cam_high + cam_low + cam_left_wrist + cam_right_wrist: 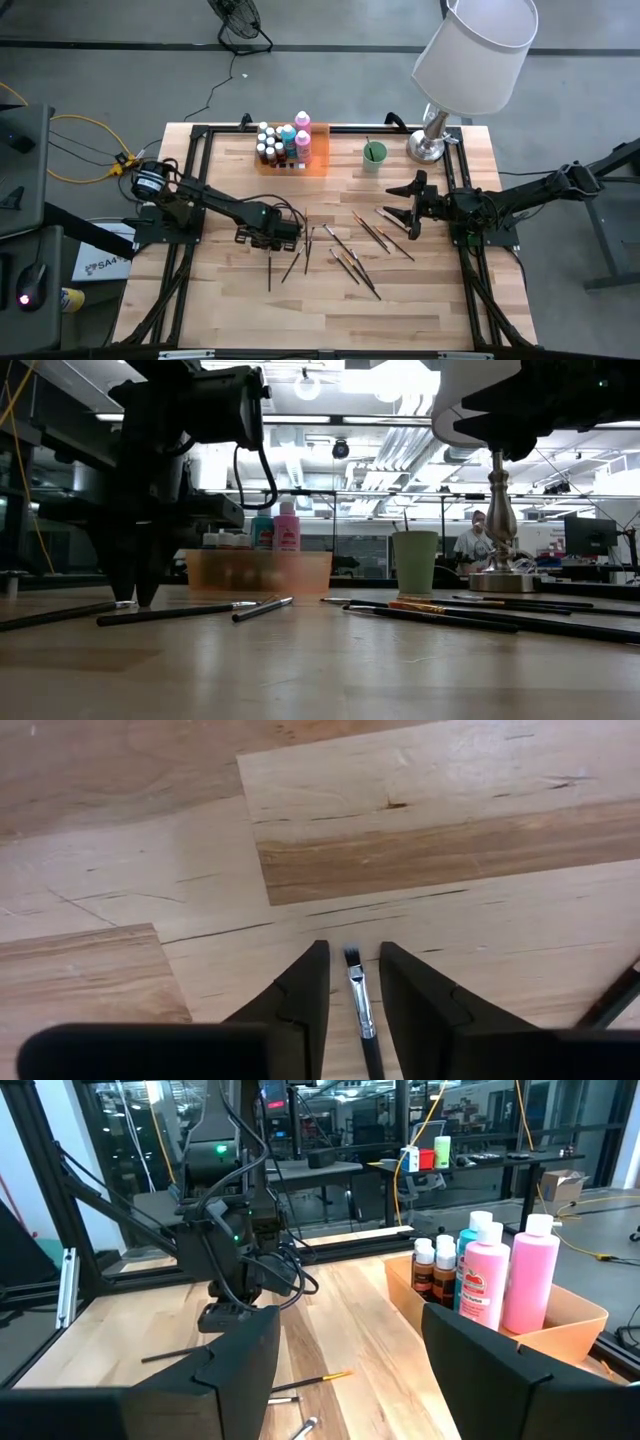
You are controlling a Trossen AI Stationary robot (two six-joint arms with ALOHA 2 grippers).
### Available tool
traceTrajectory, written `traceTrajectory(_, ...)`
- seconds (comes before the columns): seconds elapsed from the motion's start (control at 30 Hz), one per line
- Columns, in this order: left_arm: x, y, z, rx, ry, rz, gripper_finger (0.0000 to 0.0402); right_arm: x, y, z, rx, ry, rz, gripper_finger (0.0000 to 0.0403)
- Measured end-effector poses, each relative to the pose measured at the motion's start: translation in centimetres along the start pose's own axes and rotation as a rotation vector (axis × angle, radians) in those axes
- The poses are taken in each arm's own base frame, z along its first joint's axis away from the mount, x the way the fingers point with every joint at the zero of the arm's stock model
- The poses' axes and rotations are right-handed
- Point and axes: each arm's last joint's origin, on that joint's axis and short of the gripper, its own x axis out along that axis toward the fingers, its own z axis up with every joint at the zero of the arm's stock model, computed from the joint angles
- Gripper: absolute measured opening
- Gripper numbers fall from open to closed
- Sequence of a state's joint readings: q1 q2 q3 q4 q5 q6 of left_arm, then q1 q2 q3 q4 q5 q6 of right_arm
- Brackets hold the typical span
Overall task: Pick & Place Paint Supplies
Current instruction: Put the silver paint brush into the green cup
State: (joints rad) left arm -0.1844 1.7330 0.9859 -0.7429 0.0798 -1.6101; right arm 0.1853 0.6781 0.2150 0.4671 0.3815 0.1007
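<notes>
A thin dark paintbrush [356, 1000] lies flat on the wooden table [430, 290], its bristle end toward the far edge. My left gripper [352, 950] points straight down over that end. Its two fingers stand narrowly open on either side of the metal ferrule, with a slim gap on each side. In the high view this gripper [268, 240] is left of centre, with the brush [269, 270] running toward the near edge. My right gripper [408, 205] hangs level above the table's right part, partly open and holding nothing. White-capped paint bottles [285, 143] stand in the orange tray [318, 160].
Several more brushes [358, 250] lie scattered across the middle of the table. A pale green cup [374, 155] stands at the back beside a lamp [470, 60]. A black frame [185, 200] borders the table. A person [470, 545] sits far behind.
</notes>
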Motion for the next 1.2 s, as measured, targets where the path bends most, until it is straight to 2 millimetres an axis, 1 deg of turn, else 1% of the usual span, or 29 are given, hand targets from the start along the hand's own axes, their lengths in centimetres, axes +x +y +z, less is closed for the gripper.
traceTrajectory(0.33, 0.1, 0.05, -0.71, 0.002, 0.003, 0.002, 0.0083, 0.0, 0.0, 0.0, 0.0, 0.0, 0.0, 0.0239)
traceTrajectory(1.2, 0.13, 0.0, -0.84, 0.008, 0.023, -0.002, 0.0083, 0.0, 0.0, 0.0, 0.0, 0.0, 0.0, 0.0239)
